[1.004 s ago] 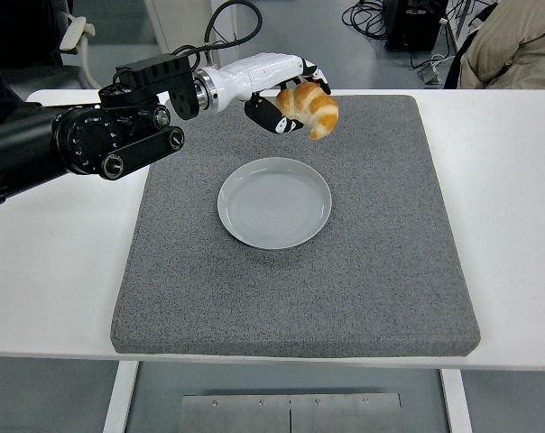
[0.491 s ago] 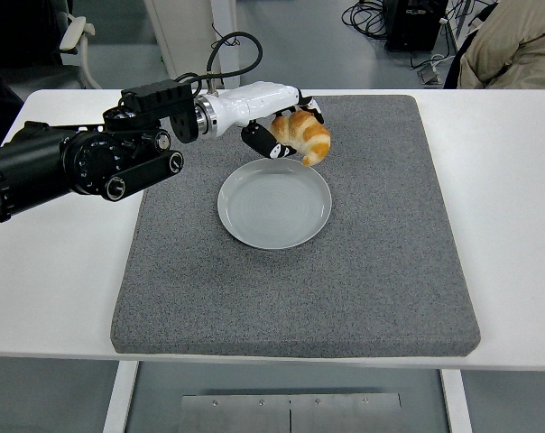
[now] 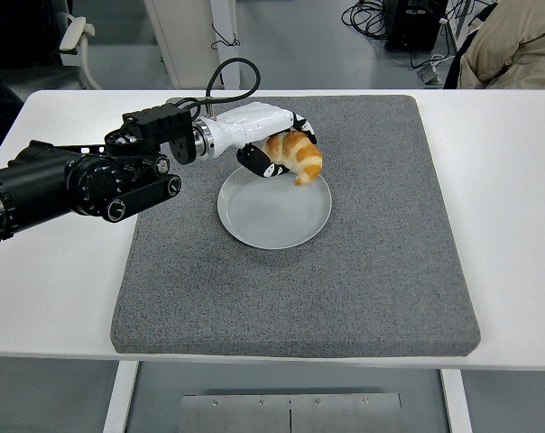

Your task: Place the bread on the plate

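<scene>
My left robot hand [image 3: 277,155] has its fingers wrapped around the bread [image 3: 297,155], a golden croissant, and holds it over the far rim of the plate [image 3: 274,212], the lower tip hanging just above the edge. The plate sits near the middle of the grey mat [image 3: 381,271] on the white bench [image 3: 516,225]. I judge the carry nearly finished and the set-down is what counts now. I want to bring the bread further toward me, over the plate's centre, then lower until it touches before I loosen the fingers; letting go here risks it tipping off the far rim onto the mat. I would uncurl slowly so nothing drags the plate. Compared with a second ago, the hand has come nearer and lower: the bread was then just beyond the plate's far rim.
</scene>
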`<state>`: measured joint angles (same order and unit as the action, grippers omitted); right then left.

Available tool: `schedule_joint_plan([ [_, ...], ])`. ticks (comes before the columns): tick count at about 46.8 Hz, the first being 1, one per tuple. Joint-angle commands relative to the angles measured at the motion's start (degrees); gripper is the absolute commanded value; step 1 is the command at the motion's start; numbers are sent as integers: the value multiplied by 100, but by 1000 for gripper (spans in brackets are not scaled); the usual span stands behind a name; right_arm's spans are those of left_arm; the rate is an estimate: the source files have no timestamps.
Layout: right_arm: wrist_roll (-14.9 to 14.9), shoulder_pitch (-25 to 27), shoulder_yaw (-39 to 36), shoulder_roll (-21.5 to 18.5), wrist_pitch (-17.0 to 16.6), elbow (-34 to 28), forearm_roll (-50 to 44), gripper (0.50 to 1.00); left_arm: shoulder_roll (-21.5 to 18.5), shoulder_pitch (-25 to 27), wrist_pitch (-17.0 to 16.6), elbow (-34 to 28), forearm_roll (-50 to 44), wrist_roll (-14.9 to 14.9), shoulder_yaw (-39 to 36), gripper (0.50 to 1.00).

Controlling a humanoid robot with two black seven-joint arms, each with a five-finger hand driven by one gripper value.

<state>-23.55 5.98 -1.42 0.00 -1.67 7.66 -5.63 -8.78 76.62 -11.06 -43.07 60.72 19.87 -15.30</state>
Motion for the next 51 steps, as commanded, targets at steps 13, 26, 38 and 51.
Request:
schedule_joint_plan([
  [13, 0, 0, 2, 0, 0, -2, 0, 1000, 8, -156, -106, 9, 72, -1, -192, 517],
  [26, 0, 0, 2, 0, 0, -2, 0, 1000, 8, -208, -326, 9, 63, -1, -456, 519],
  [38, 0, 0, 2, 0, 0, -2, 0, 1000, 17, -261, -326, 9, 63, 8, -456, 519],
  [51, 0, 0, 2, 0, 0, -2, 0, 1000, 78, -288, -326, 9, 63, 8, -456, 524],
])
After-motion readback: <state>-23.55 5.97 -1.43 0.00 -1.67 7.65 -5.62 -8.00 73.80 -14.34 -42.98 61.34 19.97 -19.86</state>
